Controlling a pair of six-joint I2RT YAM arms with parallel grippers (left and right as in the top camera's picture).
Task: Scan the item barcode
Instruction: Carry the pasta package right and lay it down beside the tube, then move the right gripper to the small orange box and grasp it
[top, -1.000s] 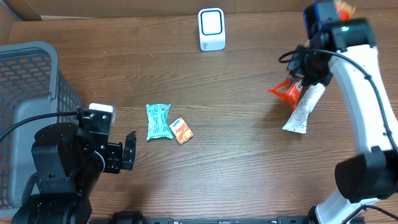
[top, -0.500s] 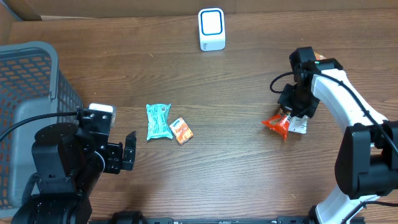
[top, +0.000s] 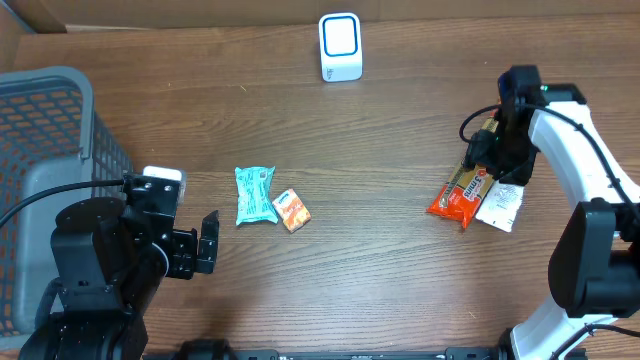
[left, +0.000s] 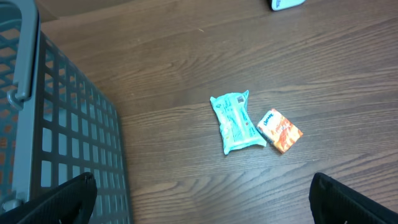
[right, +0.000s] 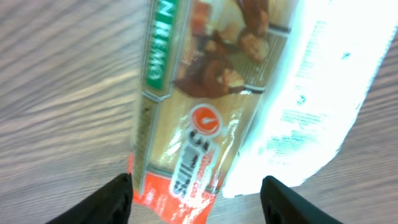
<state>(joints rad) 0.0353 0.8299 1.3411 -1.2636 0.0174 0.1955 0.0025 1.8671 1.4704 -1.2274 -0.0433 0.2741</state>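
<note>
Overhead top-down, left wrist oblique, sharing teal packet (top: 255, 195), right wrist close

Lighting is even and diffuse, coming from above. The wooden surface (top: 380, 240) is moderately bright and carries only faint, soft-edged shadows close beside the objects. The overhead and left wrist views are sharp. The right wrist view is very close and blurred. There the snack wrapper (right: 199, 118) is out of focus and the white packet beside it is washed out.
</note>
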